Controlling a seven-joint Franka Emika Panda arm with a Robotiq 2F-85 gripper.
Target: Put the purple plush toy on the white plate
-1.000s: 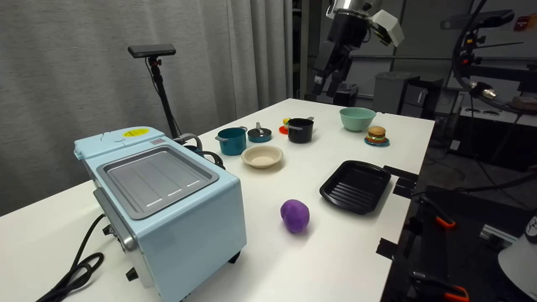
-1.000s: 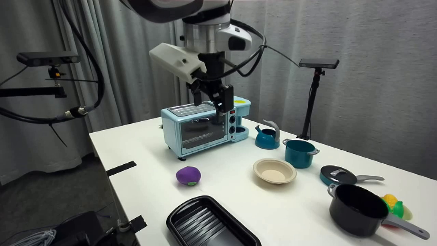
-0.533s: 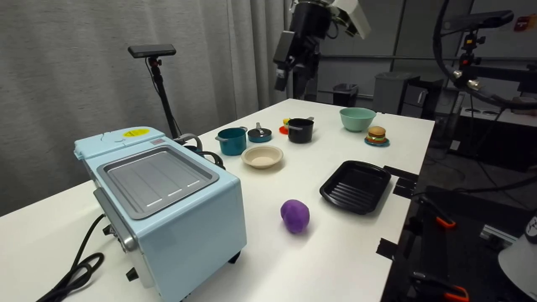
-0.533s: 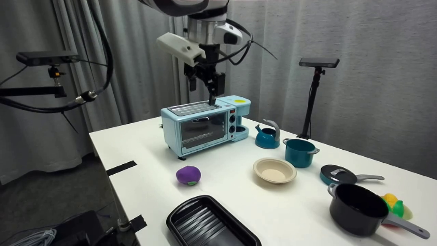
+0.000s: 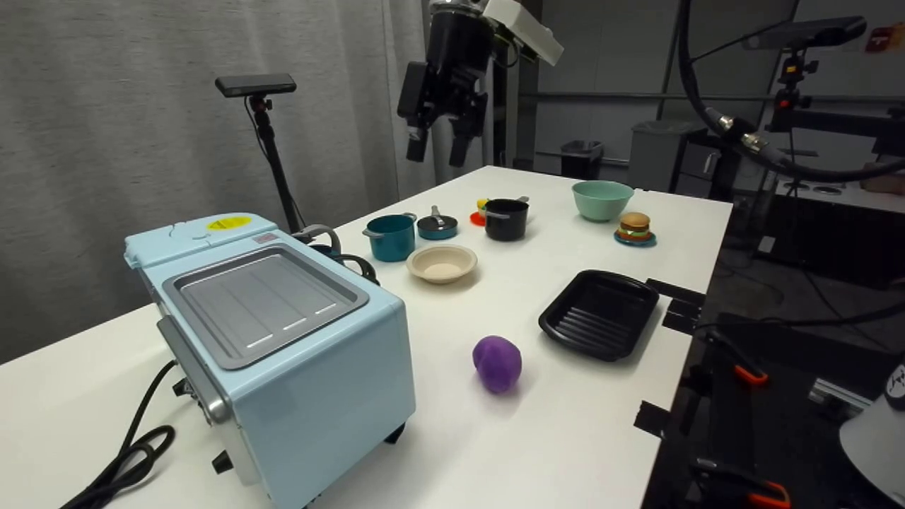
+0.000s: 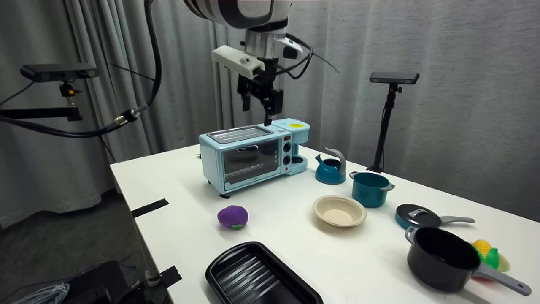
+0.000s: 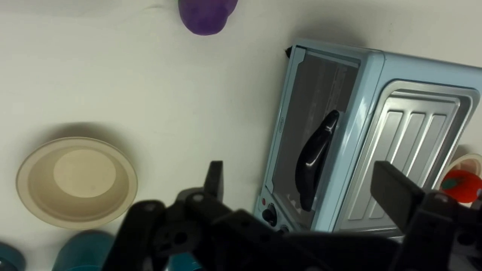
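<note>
The purple plush toy (image 5: pixel 498 364) lies on the white table, and shows in both exterior views (image 6: pixel 233 217). In the wrist view its upper part (image 7: pixel 205 17) is cut by the top edge. The white plate (image 5: pixel 442 264), a shallow cream dish, stands apart from it, also in the other pictures (image 6: pixel 339 211) (image 7: pixel 77 180); nothing is in it. My gripper (image 7: pixel 299 163) is open with nothing between its fingers. It hangs high above the table, apart from toy and plate. Both exterior views show it raised (image 5: pixel 437 154) (image 6: pixel 257 115). In the wrist view the toaster oven lies behind the fingers.
A light blue toaster oven (image 5: pixel 325 417) stands near the toy. A black tray (image 5: pixel 601 314) lies on the toy's other side. A teal pot (image 6: pixel 369 190), a kettle (image 6: pixel 330 172), a lidded pan (image 6: pixel 417 216) and a black pot (image 6: pixel 443 257) stand around the plate.
My gripper has moved to the left in an exterior view and has drawn back from the camera in another. It has stayed open. Toy and plate have not moved.
</note>
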